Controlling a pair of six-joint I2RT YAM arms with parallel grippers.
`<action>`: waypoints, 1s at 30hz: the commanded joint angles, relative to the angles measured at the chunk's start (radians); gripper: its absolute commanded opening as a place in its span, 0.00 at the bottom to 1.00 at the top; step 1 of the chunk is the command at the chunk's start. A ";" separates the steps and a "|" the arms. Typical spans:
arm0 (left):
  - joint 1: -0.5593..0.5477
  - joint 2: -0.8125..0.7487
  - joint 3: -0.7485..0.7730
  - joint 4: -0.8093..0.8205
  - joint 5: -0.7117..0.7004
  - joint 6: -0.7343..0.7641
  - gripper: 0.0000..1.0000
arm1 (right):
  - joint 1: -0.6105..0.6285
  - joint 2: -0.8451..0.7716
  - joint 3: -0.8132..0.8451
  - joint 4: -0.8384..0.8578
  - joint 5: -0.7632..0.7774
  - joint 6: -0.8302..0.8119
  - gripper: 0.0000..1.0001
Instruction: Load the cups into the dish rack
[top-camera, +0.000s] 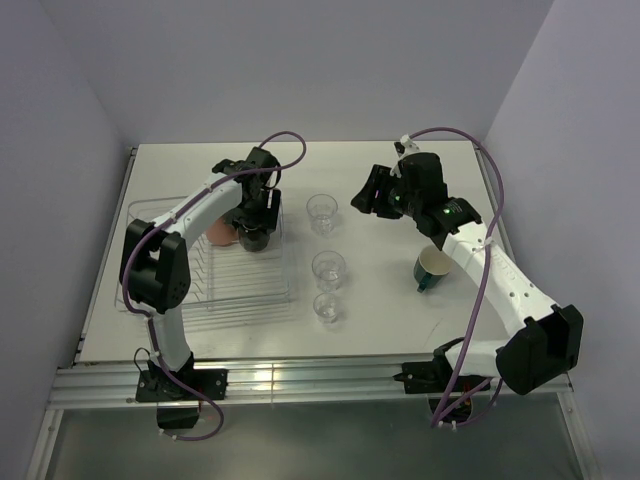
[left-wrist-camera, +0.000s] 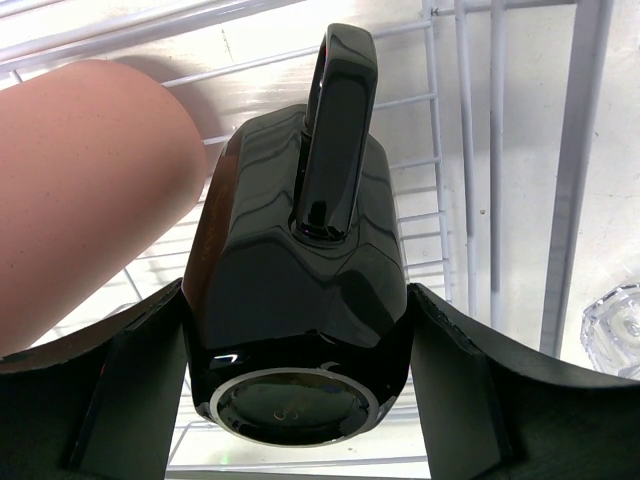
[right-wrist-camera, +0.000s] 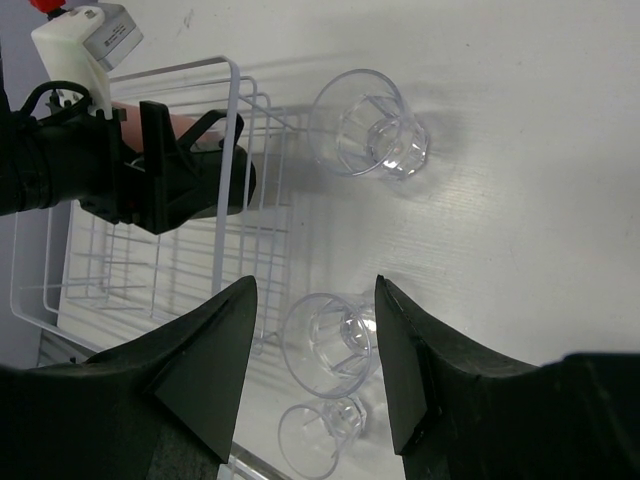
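A white table (top-camera: 390, 335) fills the middle of the top view; the right wrist view shows a faint grain in it. A pale back wall (top-camera: 300, 70), a left wall (top-camera: 50, 200) and a right wall (top-camera: 585, 150) close it in. A shiny metal rail (top-camera: 320, 380) runs along its near edge, with a dark grey surface (top-camera: 320, 445) below

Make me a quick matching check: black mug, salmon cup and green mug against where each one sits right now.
1. black mug
2. salmon cup
3. green mug

A. on the table, outside the rack
B. in the rack, ungripped
C. in the left end effector

Pairs: 1-C, 2-B, 3-A
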 joint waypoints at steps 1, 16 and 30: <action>0.005 0.018 0.015 0.041 -0.030 0.012 0.76 | 0.003 0.008 0.022 0.026 0.006 -0.015 0.58; 0.005 0.003 0.005 0.058 -0.038 0.009 0.91 | 0.006 0.008 0.005 0.035 0.008 -0.015 0.58; 0.002 -0.043 0.016 0.056 -0.039 0.004 0.91 | 0.011 0.003 0.003 0.030 0.012 -0.018 0.58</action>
